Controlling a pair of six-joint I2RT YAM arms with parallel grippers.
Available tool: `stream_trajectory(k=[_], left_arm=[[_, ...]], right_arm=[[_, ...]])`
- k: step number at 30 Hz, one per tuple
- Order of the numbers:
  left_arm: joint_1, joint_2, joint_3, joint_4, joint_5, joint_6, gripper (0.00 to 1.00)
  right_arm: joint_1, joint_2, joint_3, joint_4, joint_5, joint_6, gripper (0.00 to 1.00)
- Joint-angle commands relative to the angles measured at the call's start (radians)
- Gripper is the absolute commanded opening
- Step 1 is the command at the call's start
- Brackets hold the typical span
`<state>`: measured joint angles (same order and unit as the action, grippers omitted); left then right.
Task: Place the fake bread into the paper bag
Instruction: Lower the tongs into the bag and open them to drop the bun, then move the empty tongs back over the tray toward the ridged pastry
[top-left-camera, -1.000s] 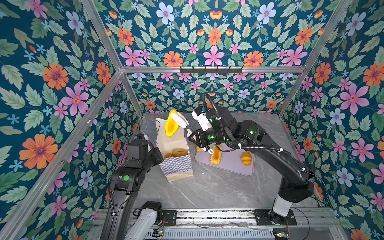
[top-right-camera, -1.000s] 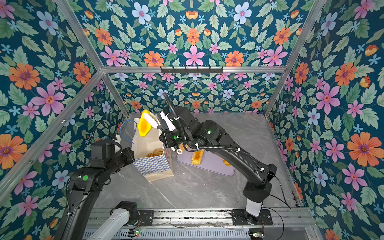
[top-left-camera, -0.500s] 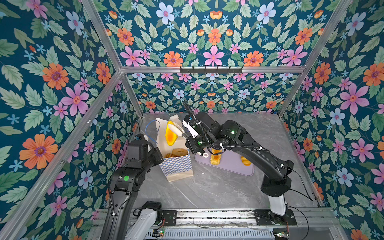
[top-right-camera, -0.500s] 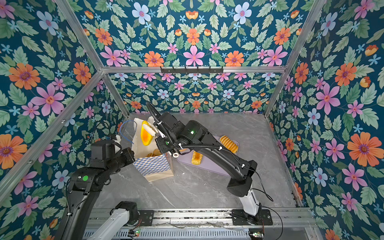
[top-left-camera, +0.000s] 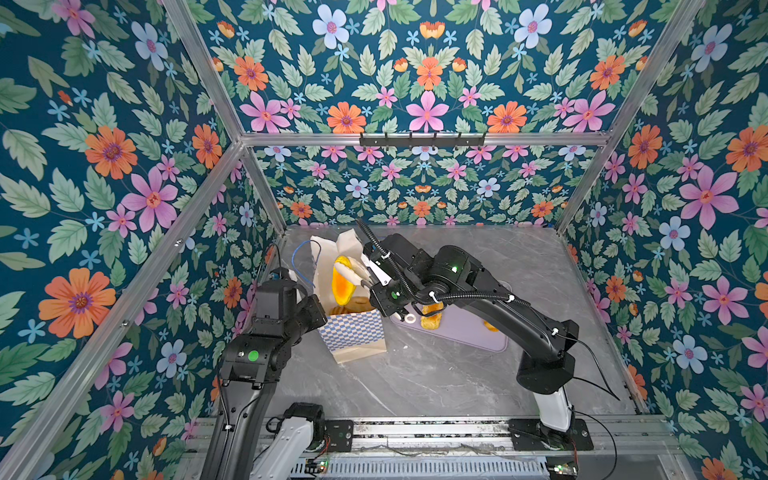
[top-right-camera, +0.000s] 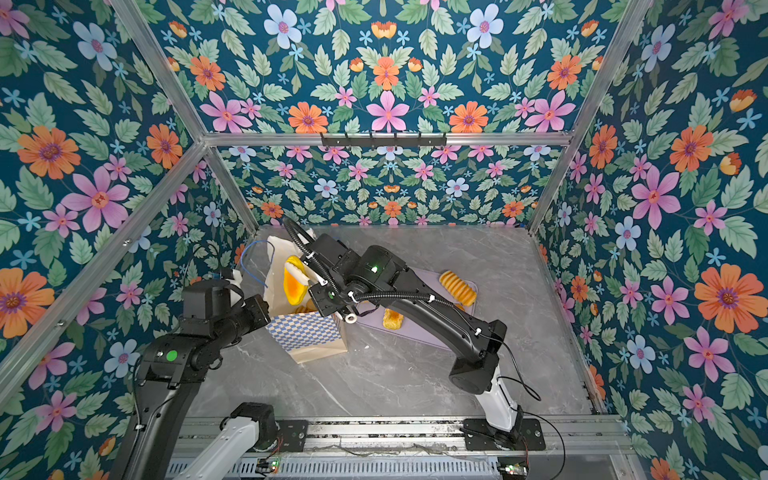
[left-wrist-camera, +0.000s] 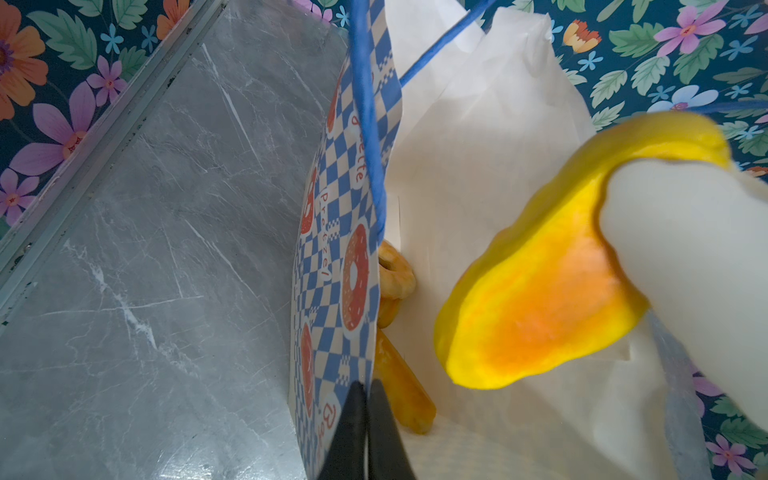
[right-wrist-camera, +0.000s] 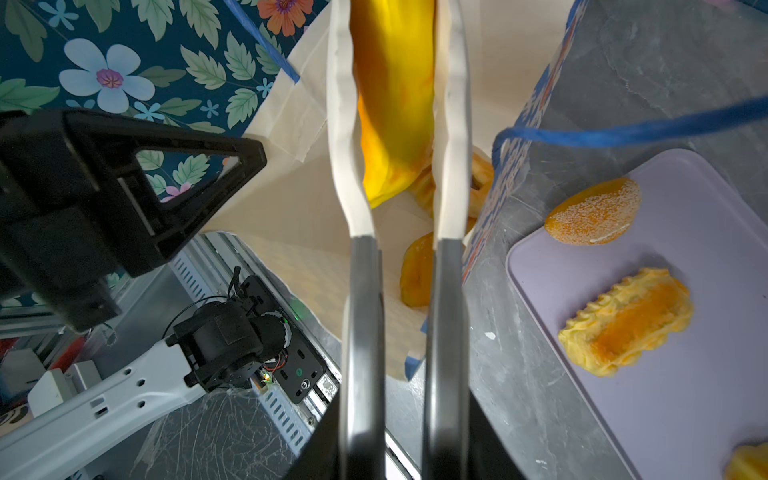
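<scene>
The paper bag stands upright with its mouth wide. My left gripper is shut on the rim of its checkered wall. My right gripper hangs over the mouth, its white fingers closed on a yellow-orange oval fake bread that dips into the opening. Inside the bag lie a bagel ring, a long loaf and a bun.
A lilac tray lies right of the bag, partly under my right arm. On it are a sesame bun, a crimped pastry and a ridged loaf. Blue cord handles arc over the bag's rim.
My right gripper has moved down with the bread, from above the bag to its mouth. The left arm and the bag have stayed put.
</scene>
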<state>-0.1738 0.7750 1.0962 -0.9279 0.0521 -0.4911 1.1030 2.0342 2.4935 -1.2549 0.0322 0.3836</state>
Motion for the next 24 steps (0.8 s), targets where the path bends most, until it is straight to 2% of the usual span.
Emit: stream_trajectory(k=[1, 5, 16, 24], left_arm=[[0.0, 0.0, 0.001, 0.01, -0.004, -0.004, 0.08], [-0.001, 0.0, 0.002, 0.011, -0.004, -0.004, 0.08], [-0.001, -0.001, -0.002, 0.012, -0.004, -0.004, 0.08], [-0.001, -0.003, -0.01, 0.02, -0.002, -0.001, 0.08]], right_arm=[[0.003, -0.009, 0.006, 0.0, 0.015, -0.005, 0.39], [0.004, -0.017, 0.006, 0.008, 0.009, -0.003, 0.43], [0.004, -0.067, -0.001, 0.021, 0.063, 0.004, 0.44], [0.004, -0.217, -0.16, 0.099, 0.178, 0.013, 0.43]])
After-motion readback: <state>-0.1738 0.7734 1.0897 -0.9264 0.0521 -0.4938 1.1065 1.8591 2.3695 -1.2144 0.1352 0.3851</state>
